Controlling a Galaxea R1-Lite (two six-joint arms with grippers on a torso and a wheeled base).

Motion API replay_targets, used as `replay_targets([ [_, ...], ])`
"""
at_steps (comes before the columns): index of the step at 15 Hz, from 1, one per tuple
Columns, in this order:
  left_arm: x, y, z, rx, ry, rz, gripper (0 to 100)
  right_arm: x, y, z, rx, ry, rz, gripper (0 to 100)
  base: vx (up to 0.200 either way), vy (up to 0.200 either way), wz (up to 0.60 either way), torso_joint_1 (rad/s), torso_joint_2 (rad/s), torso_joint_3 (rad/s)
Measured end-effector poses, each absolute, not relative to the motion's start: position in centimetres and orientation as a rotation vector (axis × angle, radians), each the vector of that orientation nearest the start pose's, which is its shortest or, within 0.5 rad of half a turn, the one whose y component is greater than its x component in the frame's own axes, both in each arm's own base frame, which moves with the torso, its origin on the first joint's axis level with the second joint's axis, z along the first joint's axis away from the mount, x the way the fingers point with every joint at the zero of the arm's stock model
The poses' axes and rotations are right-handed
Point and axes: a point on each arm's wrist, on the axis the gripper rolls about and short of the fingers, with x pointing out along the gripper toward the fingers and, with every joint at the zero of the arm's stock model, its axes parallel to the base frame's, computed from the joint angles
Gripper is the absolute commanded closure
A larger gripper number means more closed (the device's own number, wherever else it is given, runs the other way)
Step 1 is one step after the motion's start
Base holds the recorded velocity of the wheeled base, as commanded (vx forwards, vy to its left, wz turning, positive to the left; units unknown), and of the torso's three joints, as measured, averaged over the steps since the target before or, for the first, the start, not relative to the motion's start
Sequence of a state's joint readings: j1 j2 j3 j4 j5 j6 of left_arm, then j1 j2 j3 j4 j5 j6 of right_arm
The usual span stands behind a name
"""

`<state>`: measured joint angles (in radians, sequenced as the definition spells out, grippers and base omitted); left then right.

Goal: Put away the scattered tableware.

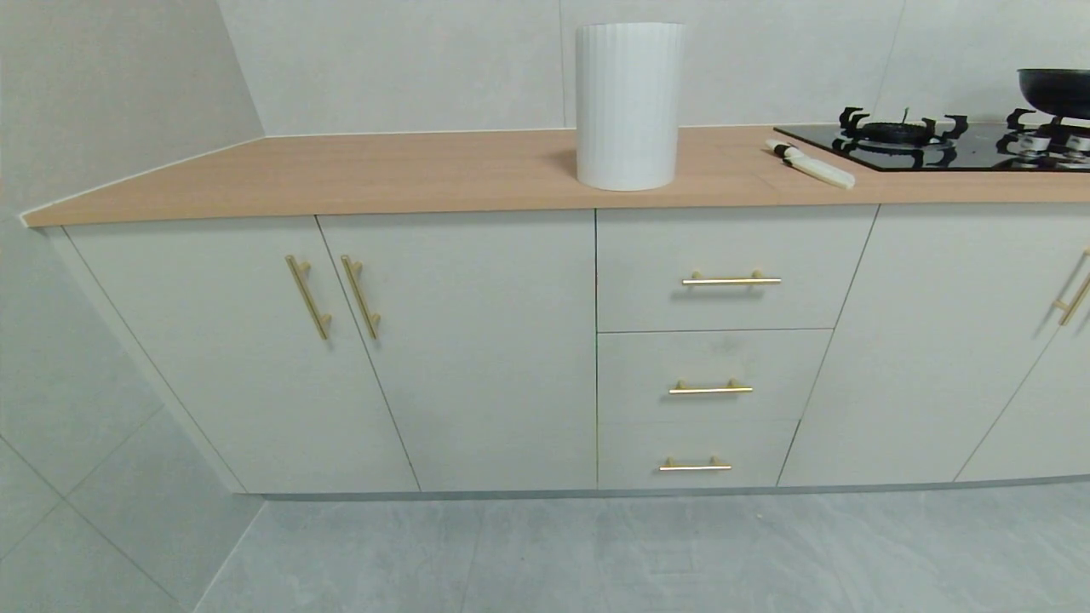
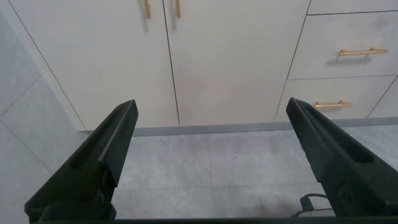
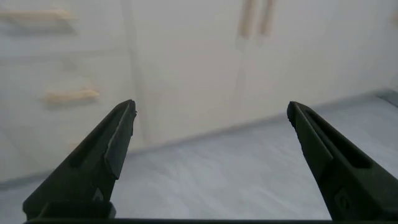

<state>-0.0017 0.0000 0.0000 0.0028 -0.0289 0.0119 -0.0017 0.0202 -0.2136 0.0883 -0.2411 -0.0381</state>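
A cream-coloured slim utensil (image 1: 809, 163), perhaps a sheathed knife, lies on the wooden countertop (image 1: 383, 174) at the right, between the tall white ribbed holder (image 1: 628, 106) and the black glass hob (image 1: 937, 145). The left gripper (image 2: 210, 106) and the right gripper (image 3: 210, 106) hang low before the pale cabinet doors (image 1: 477, 340), jaws spread wide and empty. The right arm probably needs to rise to counter height, then close across the utensil's narrow middle.

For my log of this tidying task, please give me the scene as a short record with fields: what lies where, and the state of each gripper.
counter: wooden top, over closed cupboard doors and three closed drawers
container: white ribbed cylinder, upright on the counter
tableware: one pale knife-like utensil, lying flat beside the hob
pan: black, on the hob
left gripper: fingers open, empty, low before the cupboard doors
right gripper: fingers open, empty, low before the cupboard doors
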Motion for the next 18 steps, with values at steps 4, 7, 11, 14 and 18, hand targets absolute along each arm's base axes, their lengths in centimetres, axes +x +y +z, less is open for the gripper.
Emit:
replay_targets([
  [4,-2.3,-0.1,7.5,0.012,0.003,-0.031,0,-2.9,-0.1,9.9,-0.001,-0.112,-0.047,0,0.000,0.000,0.00,0.000,0.00,0.000],
  [7,-2.3,-0.1,7.5,0.012,0.003,-0.031,0,-2.4,0.0,8.4,-0.007,-0.060,-0.009,0,0.000,0.000,0.00,0.000,0.00,0.000],
  [11,-2.3,-0.1,7.5,0.012,0.003,-0.030,0,-2.3,0.1,7.7,-0.011,-0.009,0.019,0,0.000,0.000,0.00,0.000,0.00,0.000],
  [14,-2.3,-0.1,7.5,0.012,0.003,-0.031,0,-2.3,0.1,7.6,-0.006,-0.006,0.019,0,0.000,0.000,0.00,0.000,0.00,0.000],
  [18,-2.3,-0.1,7.5,0.012,0.003,-0.031,0,-2.3,0.1,7.5,-0.008,-0.003,0.019,0,0.000,0.000,0.00,0.000,0.00,0.000],
])
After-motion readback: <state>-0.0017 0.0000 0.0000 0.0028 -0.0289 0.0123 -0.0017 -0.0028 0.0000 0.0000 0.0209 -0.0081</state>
